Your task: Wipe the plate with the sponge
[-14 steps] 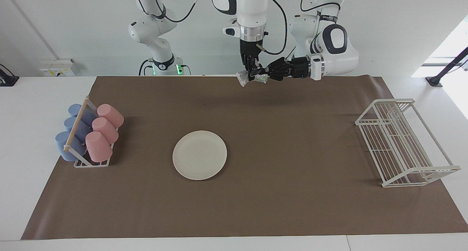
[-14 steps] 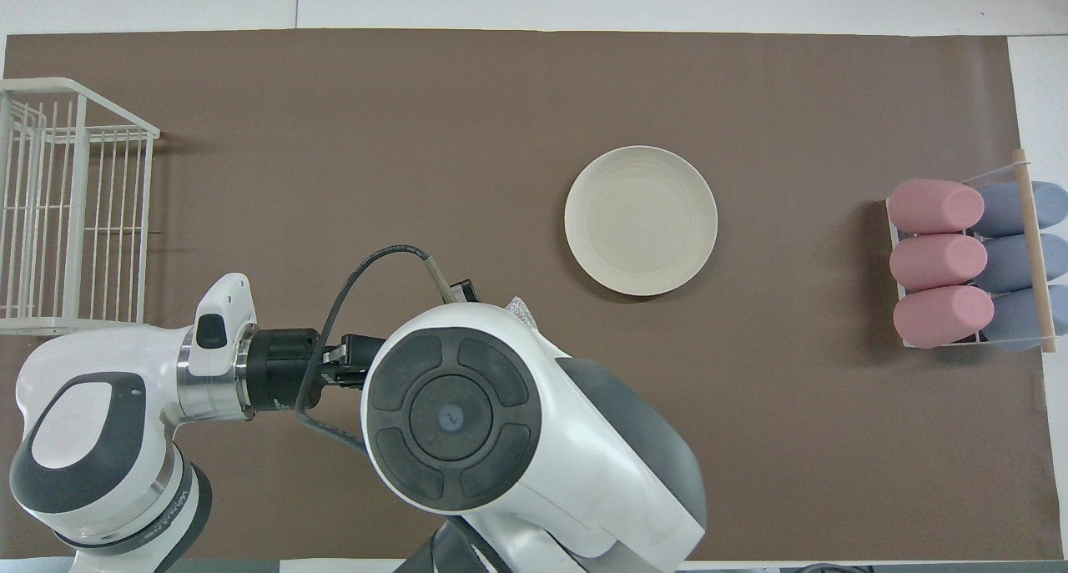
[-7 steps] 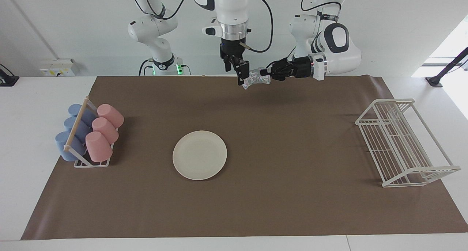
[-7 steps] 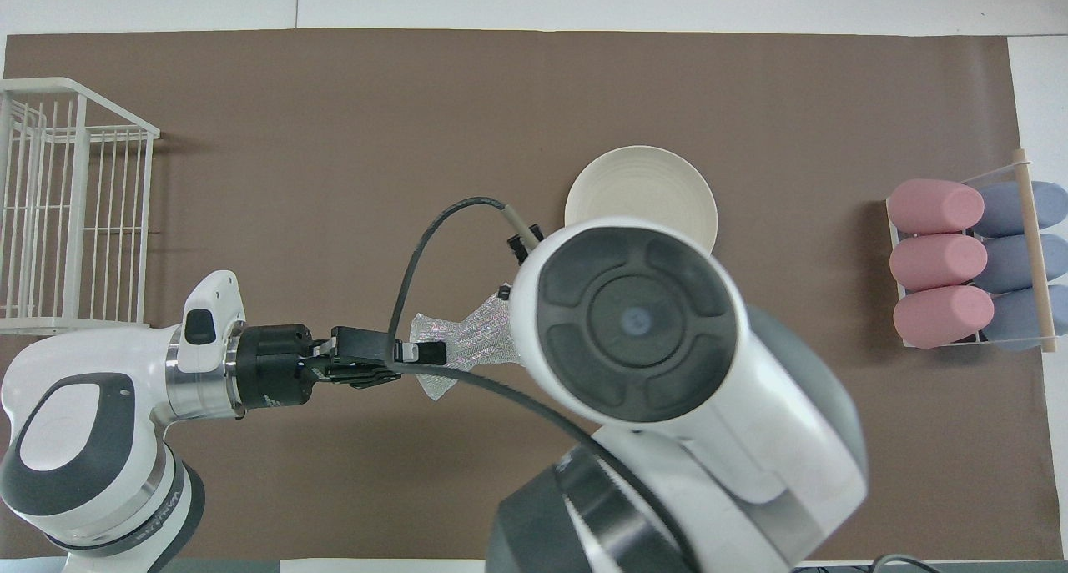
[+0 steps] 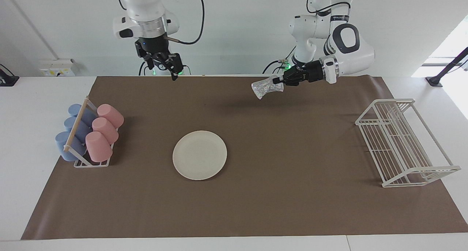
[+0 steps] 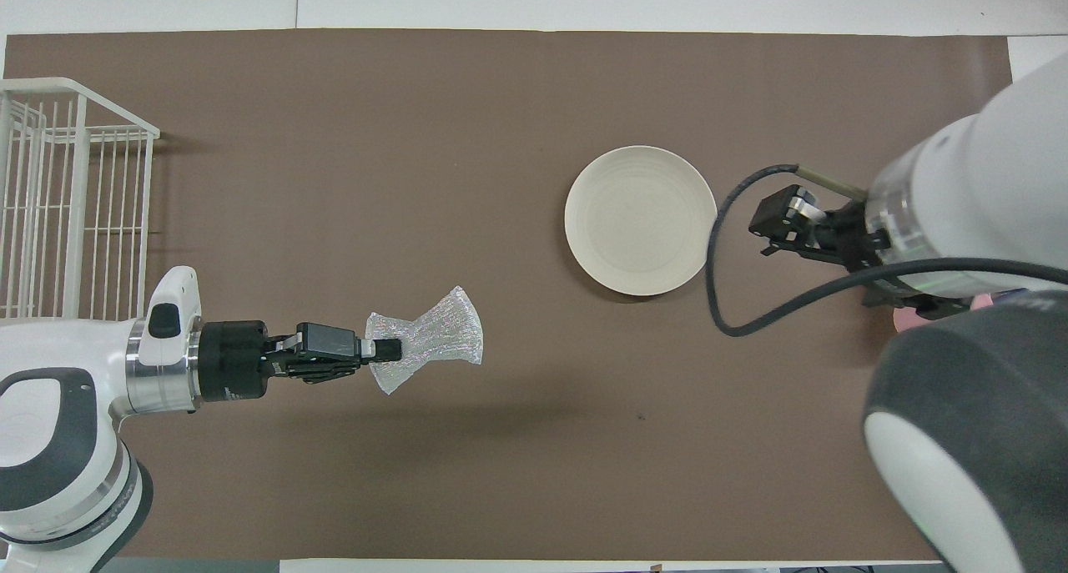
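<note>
Pink and blue cups [image 5: 89, 134] sit in our rack toward the right arm's end. Our right gripper [image 5: 172, 66] hangs open and empty above the mat. The plate [image 5: 199, 155] lies mid-mat. Our left gripper [image 5: 279, 79] pinches the shiny sponge [image 5: 264, 87] in the air. Last, a wire rack [image 5: 404, 143].

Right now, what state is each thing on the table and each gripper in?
sponge: held in the air, pinched at its waist
left gripper: shut on the sponge
right gripper: open, empty, raised
plate: flat on the mat, bare
cups: lying in their holder
wire rack: empty
</note>
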